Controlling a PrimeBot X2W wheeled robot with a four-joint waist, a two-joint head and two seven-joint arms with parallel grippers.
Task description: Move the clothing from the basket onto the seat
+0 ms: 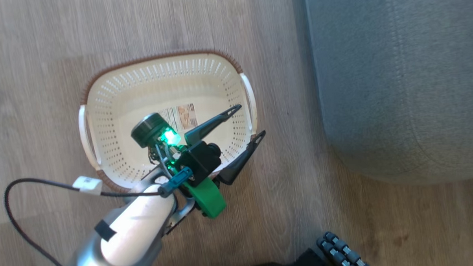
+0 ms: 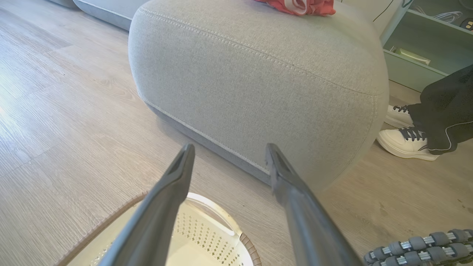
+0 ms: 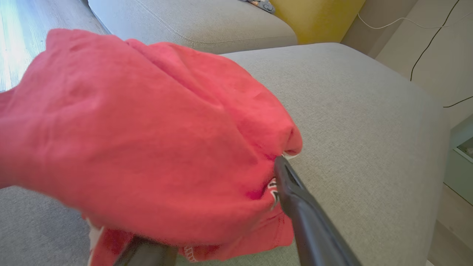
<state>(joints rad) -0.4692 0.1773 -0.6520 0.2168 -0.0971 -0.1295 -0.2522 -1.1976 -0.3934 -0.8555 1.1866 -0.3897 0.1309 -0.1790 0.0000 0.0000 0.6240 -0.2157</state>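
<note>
Clothing on the grey seat; basket on the floor to the seat's left.
Red fabric drapes over my right pincer, whose fingers stand spread, unclamped, just above the seat. Seen from my left wrist, red cloth with a white band lies on the seat's far top. My left pincer hangs released over the basket's right side.

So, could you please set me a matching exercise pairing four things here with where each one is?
Things: 1 cream perforated plastic basket; 2 bright red fabric clothing; 3 left gripper; 4 white lace-up shoes.
Places: A on the grey upholstered seat; B on the feet of a person; C on the wooden floor, paper label inside; D open, above the basket.
Pairs: 1-C, 2-A, 3-D, 4-B.
</note>
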